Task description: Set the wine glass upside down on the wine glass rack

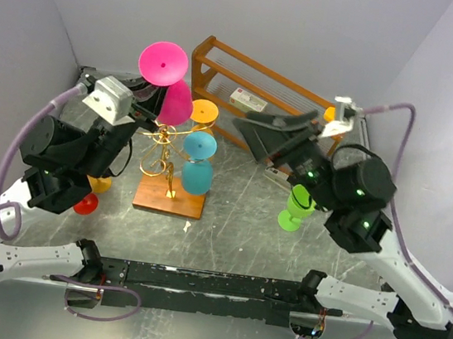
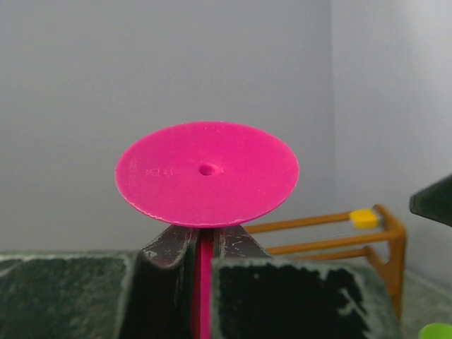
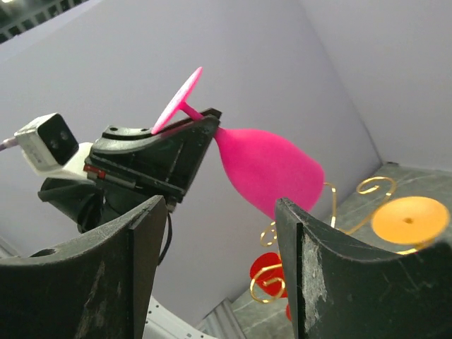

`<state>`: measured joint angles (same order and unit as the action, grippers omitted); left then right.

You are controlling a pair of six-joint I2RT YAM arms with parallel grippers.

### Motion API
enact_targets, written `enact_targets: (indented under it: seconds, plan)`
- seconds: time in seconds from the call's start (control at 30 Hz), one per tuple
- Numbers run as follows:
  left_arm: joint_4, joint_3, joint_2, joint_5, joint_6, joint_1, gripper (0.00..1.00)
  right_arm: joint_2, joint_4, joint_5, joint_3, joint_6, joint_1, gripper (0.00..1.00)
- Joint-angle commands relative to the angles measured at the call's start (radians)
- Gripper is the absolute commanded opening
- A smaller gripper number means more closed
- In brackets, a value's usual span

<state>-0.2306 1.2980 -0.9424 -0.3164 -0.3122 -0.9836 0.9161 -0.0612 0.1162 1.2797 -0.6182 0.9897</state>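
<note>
Pink wine glass (image 1: 175, 103) clamped by its stem in left jaws, foot up, long axis tilted, bowl just above top scrolls of gold wine glass rack (image 1: 162, 149); right jaws wide, empty, farther off.

I see a brown wooden slatted shelf (image 1: 248, 68) at the back of the mottled grey table (image 1: 237, 213), with a small white box (image 1: 247, 99) inside. A lime-green plastic wine glass (image 1: 296, 208) stands upright nearer me. A blue plastic wine glass (image 1: 197, 170) hangs foot-up to its left.
</note>
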Motion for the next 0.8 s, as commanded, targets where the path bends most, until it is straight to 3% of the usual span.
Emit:
enact_targets:
  seconds: [0.0, 0.27, 0.77]
  plan:
    - [0.062, 0.010, 0.031, -0.041, -0.214, 0.003, 0.07, 0.136, -0.022, -0.129, 0.106, -0.071, 0.004, 0.63]
    - [0.128, 0.004, 0.070, 0.029, -0.297, 0.003, 0.07, 0.333, -0.142, -0.261, 0.248, -0.182, 0.003, 0.62]
    - [0.144, -0.048, 0.084, 0.092, -0.318, 0.002, 0.07, 0.403, -0.249, -0.269, 0.257, -0.293, 0.004, 0.57]
